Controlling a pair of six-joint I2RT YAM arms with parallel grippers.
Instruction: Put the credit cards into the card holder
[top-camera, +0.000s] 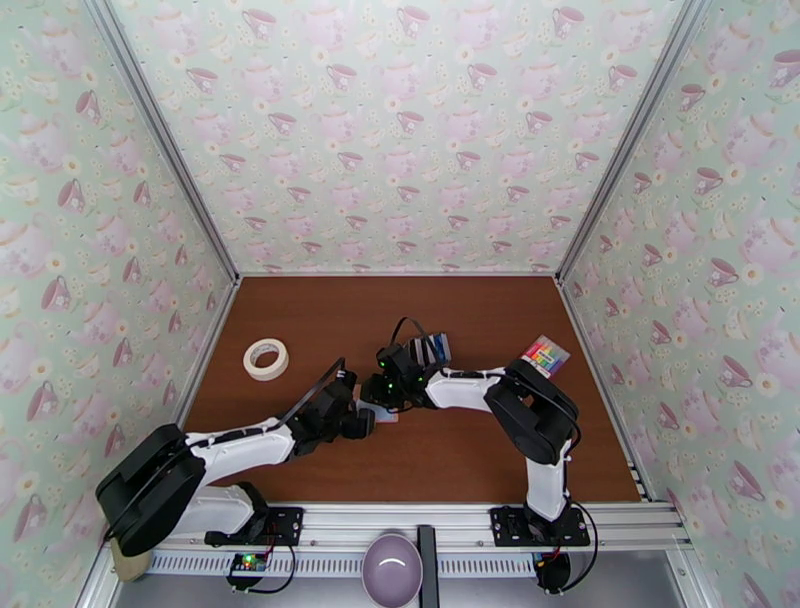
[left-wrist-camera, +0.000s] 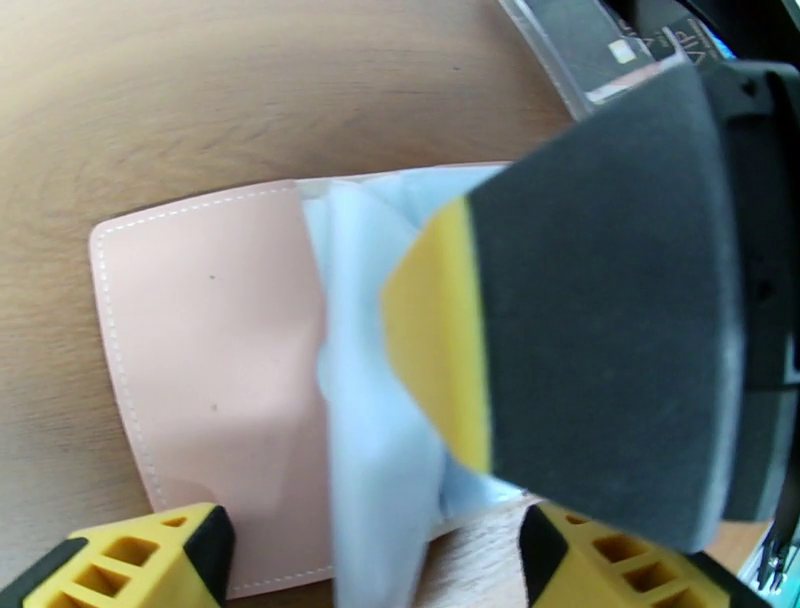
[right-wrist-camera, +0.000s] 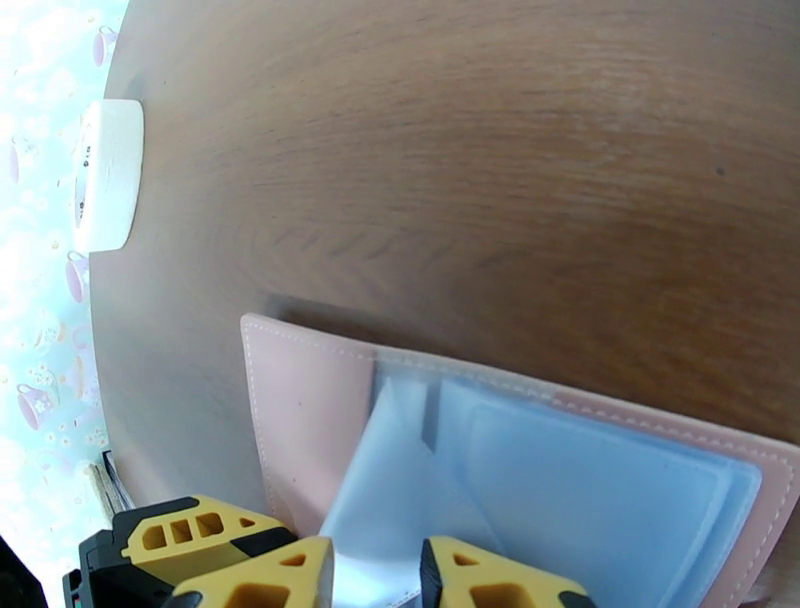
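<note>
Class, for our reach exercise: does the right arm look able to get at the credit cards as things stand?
Probably yes. The credit cards stand close beside the right arm, nothing between; its fingers, now at the card holder, would need to pull back first.

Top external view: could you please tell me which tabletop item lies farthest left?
The white ring-shaped tape roll, alone at left; the small rainbow-striped block and the upright plastic cards sit further right.
</note>
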